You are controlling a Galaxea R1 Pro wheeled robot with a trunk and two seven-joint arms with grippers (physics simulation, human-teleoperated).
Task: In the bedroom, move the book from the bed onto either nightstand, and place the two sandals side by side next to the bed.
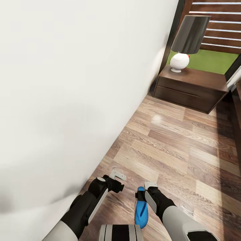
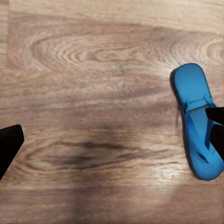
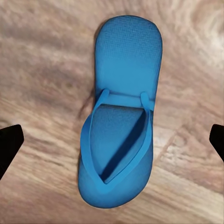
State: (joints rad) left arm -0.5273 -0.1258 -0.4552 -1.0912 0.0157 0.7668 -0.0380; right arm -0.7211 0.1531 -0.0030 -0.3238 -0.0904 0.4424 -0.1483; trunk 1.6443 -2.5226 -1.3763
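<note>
One bright blue sandal (image 1: 141, 210) lies flat on the wood-plank floor between my two arms. In the right wrist view the sandal (image 3: 122, 116) is straps up, directly under my right gripper (image 3: 112, 140). That gripper is open, with its dark fingertips (image 3: 9, 145) wide apart on either side and above the sandal. My left gripper (image 2: 112, 140) is open over bare floor, and the sandal (image 2: 196, 121) lies off to one side. In the head view the left gripper (image 1: 117, 180) and right gripper (image 1: 147, 191) hang low over the floor. The nightstand (image 1: 190, 85) stands at the far right. The book is out of view.
A plain white wall (image 1: 67, 100) runs close along my left side. A lamp (image 1: 185, 40) with a dark shade and a white base stands on the nightstand in front of a dark-framed window. A sliver of dark wood, perhaps the bed (image 1: 237, 110), is at the right edge. Open floor (image 1: 174, 147) stretches ahead.
</note>
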